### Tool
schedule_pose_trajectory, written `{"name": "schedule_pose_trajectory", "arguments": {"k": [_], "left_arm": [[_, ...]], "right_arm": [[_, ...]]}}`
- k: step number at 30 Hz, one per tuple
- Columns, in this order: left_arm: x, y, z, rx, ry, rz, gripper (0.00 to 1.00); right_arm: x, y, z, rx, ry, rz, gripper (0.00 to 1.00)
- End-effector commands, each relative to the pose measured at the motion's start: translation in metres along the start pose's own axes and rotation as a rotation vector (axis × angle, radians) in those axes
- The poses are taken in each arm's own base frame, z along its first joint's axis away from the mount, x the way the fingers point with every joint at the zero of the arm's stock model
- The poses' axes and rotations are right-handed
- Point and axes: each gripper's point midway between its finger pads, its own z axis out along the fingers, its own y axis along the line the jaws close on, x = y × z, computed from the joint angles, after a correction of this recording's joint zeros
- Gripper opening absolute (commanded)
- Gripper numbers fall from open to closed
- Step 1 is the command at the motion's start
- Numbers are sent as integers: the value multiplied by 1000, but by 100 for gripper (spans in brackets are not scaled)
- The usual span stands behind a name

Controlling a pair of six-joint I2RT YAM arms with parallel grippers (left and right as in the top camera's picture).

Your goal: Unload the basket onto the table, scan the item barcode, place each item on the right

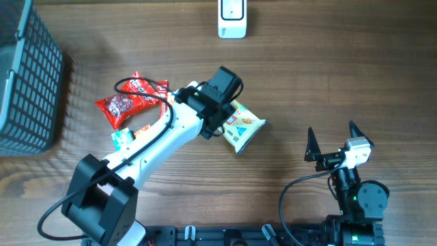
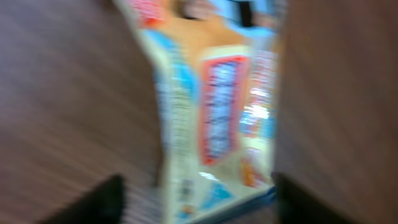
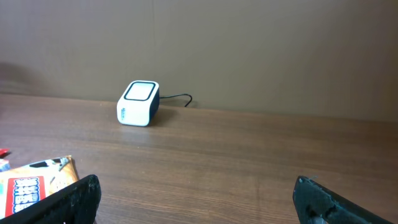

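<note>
A cream snack packet (image 1: 244,127) with blue and orange print lies on the table at the centre. My left gripper (image 1: 220,121) hovers over its left end. In the left wrist view, which is blurred, the packet (image 2: 211,118) runs lengthwise between my fingers. The left gripper (image 2: 199,202) is open there, with a gap showing at the left finger (image 2: 102,200). The white barcode scanner (image 1: 232,19) stands at the table's far edge, also in the right wrist view as the scanner (image 3: 138,102). My right gripper (image 1: 334,142) is open and empty at the front right; its own view shows only table between the right gripper (image 3: 196,199) fingers.
A red snack bag (image 1: 130,100) and a small teal and orange item (image 1: 125,137) lie left of the left arm. A dark mesh basket (image 1: 27,75) stands at the left edge. The scanner's cable (image 3: 180,98) trails to its right.
</note>
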Motion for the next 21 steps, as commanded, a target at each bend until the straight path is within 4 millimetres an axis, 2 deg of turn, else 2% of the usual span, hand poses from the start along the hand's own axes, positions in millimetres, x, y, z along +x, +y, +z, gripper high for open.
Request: {"name": "schedule_pose_trajectory", "arguments": {"k": [1,3,6,14,21], "left_arm": [[9,-46,-6,197,39,134,100],[1,-52,-5,214,-15,143,100],[-4,-48,3,183,-54,139,100],[4,-28,56,51,-21,-30,100],[7,-30,90,38,-19,-29,100]], "right_arm": [[0,-1,0,6,1,-9,100],[0,-1,0,6,1,-9,100],[0,-1,0,6,1,-9,100],[0,-1,0,6,1,-9,100],[0,-1,0,6,1,-9,100]]}}
